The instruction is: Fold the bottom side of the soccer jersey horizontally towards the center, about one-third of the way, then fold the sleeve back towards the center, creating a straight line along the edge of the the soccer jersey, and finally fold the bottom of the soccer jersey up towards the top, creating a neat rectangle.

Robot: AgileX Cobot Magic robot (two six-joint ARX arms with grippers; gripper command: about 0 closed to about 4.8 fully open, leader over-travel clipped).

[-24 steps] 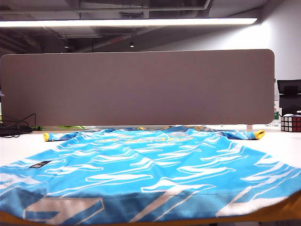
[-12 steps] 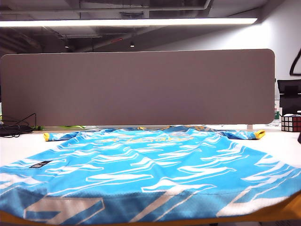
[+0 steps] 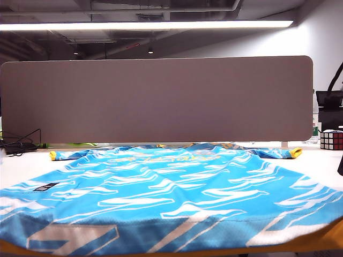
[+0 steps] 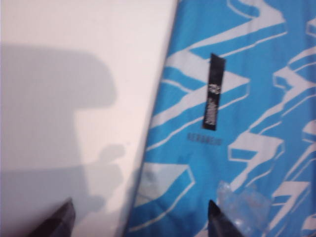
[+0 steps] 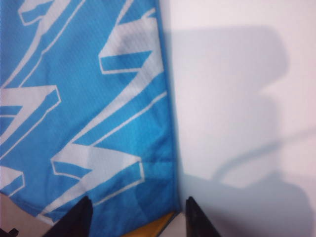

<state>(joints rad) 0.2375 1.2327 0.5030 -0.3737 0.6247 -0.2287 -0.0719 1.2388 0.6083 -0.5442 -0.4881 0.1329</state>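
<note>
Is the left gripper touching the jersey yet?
Cannot tell. The left wrist view shows the left gripper open astride the jersey's side edge, but only the fingertips show, without plain contact or gap.

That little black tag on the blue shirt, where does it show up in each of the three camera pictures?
Exterior view: the black tag lies on the soccer jersey near its left side edge, low left of the picture.
Left wrist view: the tag is upper centre-right, beyond the open left gripper.
Right wrist view: not in it; the open right gripper straddles the opposite side edge.
Shared landmark: the white wavy streaks beside the tag.
</note>
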